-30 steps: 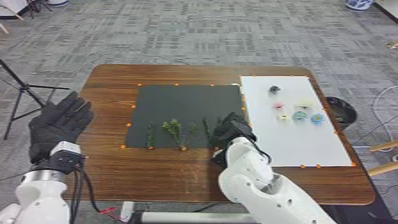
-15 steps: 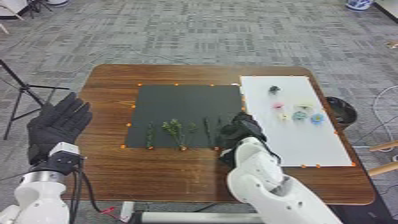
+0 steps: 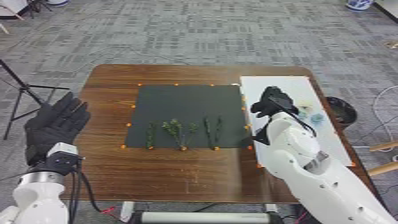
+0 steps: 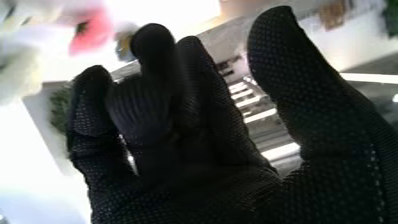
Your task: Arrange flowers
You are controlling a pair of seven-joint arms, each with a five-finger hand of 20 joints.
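Evidently, the blue artificial blossom [image 3: 317,119] is lying on the white rectangular sheet [image 3: 258,84], with a pale flower [image 3: 304,104] near it. Leftward, the bushy green sprig [image 3: 173,128] and the slim dark-green stems [image 3: 218,131] are resting on the black square mat [image 3: 182,102], and both surfaces are sitting on the brown wooden table [image 3: 178,175].

I am keeping my black-gloved right hand [image 3: 274,102] over the sheet, its fingers loosely extended and grasping nothing. My black-gloved left hand [image 3: 55,125] is waiting beside the mat, fingers spread and released.

I am judging the step to be picking out a flower head. To do it well, I am planning on lowering the right hand slowly over one blossom, bringing thumb and fingers around its base rather than its petals, and closing gently, since the heads are looking light and may be skidding or crumpling under a hard press. The crowding is also calling for care with the neighbours.

The right wrist view is giving me blurred pink petals [image 4: 87,35] near the fingertips; the head view is giving me the layout of stems and sheet.
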